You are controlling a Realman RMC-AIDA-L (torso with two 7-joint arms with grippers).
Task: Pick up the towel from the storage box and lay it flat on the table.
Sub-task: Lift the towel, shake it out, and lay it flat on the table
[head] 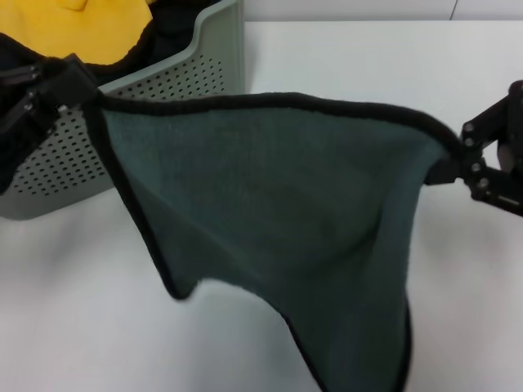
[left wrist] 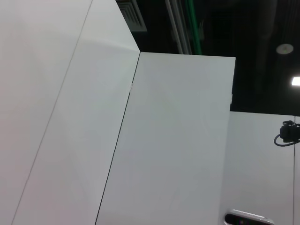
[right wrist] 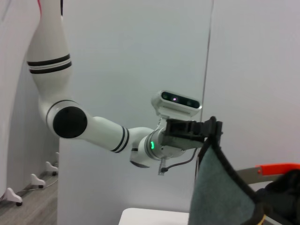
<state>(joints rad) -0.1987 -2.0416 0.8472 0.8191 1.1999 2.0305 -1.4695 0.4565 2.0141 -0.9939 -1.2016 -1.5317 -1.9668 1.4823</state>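
Towel (head: 270, 196) is hanging stretched between both arms, up off the table (head: 368, 57)

Looks light, soft and floppy, so the corners are the spots to grab. The left gripper (head: 78, 86) is pinching the top corner near the storage box (head: 163, 90), the right gripper (head: 458, 151) is clamping the opposite one. Top edge is running taut between them, and the rest is sagging in folds towards the table.

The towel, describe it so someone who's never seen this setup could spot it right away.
Above the white table, in front of the storage box, the towel hangs stretched between the left gripper and right gripper, each pinching a top corner. It is dark grey-green with black edging, unlike the yellow cloth in the box.
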